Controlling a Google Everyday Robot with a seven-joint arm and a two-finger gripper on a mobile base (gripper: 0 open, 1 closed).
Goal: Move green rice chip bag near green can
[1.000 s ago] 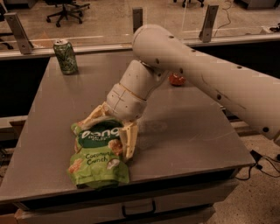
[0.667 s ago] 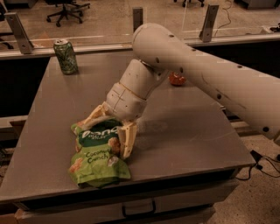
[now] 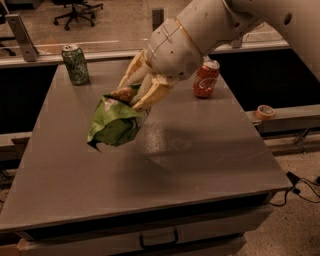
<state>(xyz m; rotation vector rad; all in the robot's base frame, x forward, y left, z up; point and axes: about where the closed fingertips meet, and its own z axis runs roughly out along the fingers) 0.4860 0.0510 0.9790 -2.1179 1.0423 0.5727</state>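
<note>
The green rice chip bag [image 3: 114, 123] is a light green crinkly pouch. It hangs crumpled in the air above the middle left of the grey table [image 3: 200, 160]. My gripper [image 3: 132, 96] is shut on its top edge, with the cream fingers [image 3: 152, 93] pinching it from above. The green can [image 3: 75, 64] stands upright at the far left corner of the table. It is up and to the left of the bag and apart from it.
A red-orange soda can [image 3: 206, 79] stands at the far right of the table, just right of my arm [image 3: 210, 30]. A tape roll [image 3: 264, 111] lies on the ledge to the right. An office chair [image 3: 77, 7] stands on the floor behind.
The bag lay flat at the table's front with my gripper around it. Now it is gripped and lifted off the table, farther back and closer to the green can.
</note>
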